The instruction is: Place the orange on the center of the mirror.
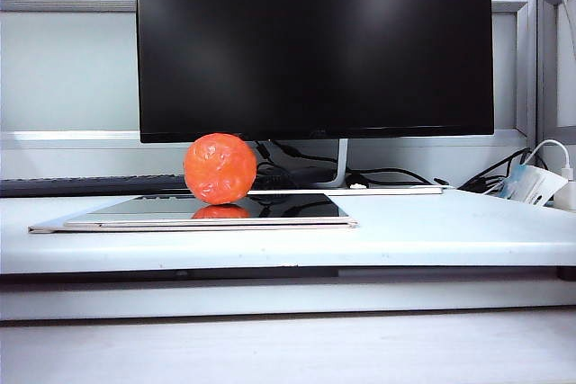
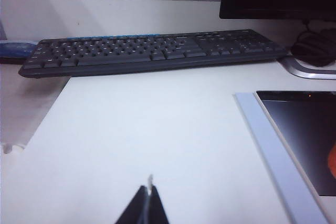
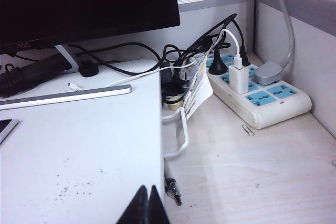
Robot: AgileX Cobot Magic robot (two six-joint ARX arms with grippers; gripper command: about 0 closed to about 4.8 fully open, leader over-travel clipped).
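White desk: orange on mirror; left gripper, right gripper closed.

You are looking at an office desk. A large black monitor stands at the back of the white surface, with a dark keyboard beside its stand. Cables trail to a white power strip with blue sockets, set against grey partition panels.
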